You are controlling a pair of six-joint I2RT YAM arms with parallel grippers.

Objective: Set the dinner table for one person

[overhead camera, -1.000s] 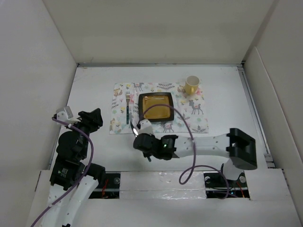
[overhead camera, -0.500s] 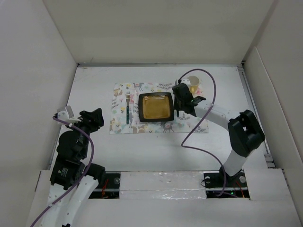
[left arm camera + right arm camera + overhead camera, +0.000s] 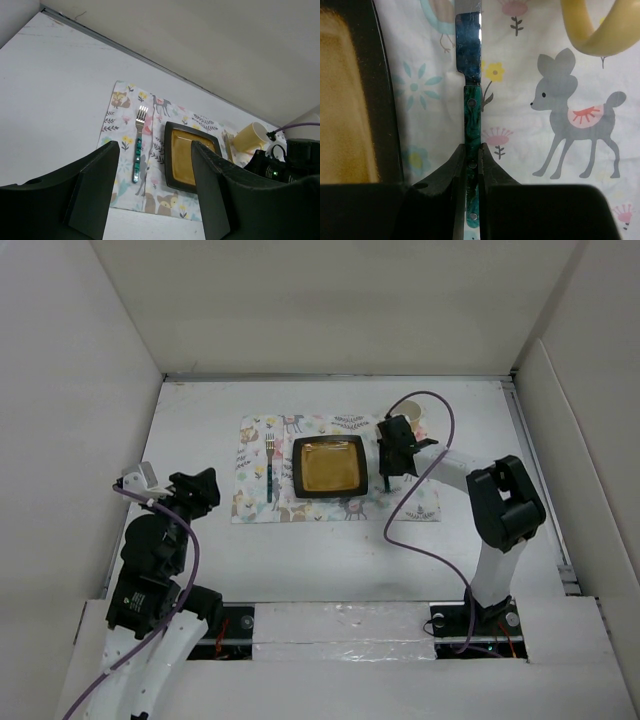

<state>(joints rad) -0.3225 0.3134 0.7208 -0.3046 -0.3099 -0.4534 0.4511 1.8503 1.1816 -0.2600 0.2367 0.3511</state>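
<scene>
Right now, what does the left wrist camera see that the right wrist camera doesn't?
Only the left wrist camera shows the fork, lying on the placemat left of the plate. Only the right wrist camera shows the green-handled knife pinched in the right gripper. Both show the placemat, the plate and at least part of the yellow cup.

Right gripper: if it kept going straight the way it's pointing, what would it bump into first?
Probably the placemat, just beneath the knife it holds; the exact gap is unclear.
</scene>
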